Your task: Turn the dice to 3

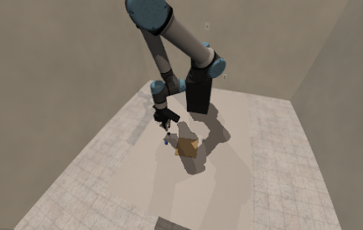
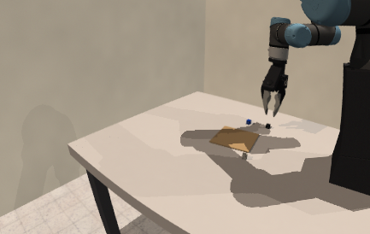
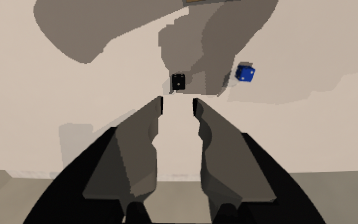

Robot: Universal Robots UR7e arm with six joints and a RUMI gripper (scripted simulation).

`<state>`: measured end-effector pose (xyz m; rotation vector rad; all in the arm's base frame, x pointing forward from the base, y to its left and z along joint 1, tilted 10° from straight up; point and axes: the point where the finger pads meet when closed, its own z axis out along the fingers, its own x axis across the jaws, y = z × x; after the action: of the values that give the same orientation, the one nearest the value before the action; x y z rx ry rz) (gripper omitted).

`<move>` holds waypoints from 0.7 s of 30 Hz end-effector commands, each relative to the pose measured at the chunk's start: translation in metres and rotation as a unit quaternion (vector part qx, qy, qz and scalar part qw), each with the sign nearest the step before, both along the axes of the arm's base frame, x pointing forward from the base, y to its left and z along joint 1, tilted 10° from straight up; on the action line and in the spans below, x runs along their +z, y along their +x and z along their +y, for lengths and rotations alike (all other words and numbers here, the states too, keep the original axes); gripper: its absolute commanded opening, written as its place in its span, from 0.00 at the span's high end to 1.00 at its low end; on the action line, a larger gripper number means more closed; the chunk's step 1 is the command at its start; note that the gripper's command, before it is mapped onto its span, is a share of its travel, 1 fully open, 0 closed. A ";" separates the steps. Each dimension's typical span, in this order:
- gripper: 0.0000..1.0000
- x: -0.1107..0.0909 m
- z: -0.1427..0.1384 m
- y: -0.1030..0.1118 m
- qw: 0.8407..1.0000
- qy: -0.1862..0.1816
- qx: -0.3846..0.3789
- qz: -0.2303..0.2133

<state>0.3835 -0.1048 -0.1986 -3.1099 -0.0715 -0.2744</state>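
Observation:
The black die [image 3: 178, 81] lies on the table just ahead of my gripper [image 3: 178, 98] in the wrist view, in shadow. The blue die [image 3: 245, 73] lies to its right. Both dice sit off the brown mat [image 2: 235, 138], beside its far edge: the blue die [image 2: 249, 122] to the left, the black die [image 2: 268, 125] to the right. My gripper [image 2: 273, 113] hangs above the black die, pointing down. Its fingers are drawn close with a narrow empty gap. The small white die [image 2: 244, 156] sits by the mat's near corner. I cannot read any top faces.
The robot's dark base column [image 2: 363, 128] stands on the table to the right of the mat. The table's front edge and left corner [image 2: 73, 147] lie far from the dice.

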 end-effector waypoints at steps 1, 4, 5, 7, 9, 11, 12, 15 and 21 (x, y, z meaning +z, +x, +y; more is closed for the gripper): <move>0.82 -0.009 0.000 0.002 1.000 0.000 0.000 -0.001; 0.82 -0.011 0.000 0.002 1.000 0.000 0.000 -0.001; 0.82 -0.012 0.000 0.003 1.000 0.000 0.000 -0.001; 0.82 -0.015 0.000 0.003 1.000 0.000 0.000 -0.001; 0.82 -0.018 0.000 0.004 1.000 0.000 0.000 -0.001; 0.82 -0.020 0.000 0.004 1.000 0.000 0.000 -0.001; 0.82 -0.021 0.000 0.004 1.000 0.000 0.000 -0.001; 0.82 -0.024 0.000 0.005 1.000 0.000 0.000 -0.001; 0.82 -0.026 0.000 0.005 1.000 0.000 0.000 -0.001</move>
<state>0.3879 -0.1042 -0.2229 -3.1100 -0.0714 -0.2747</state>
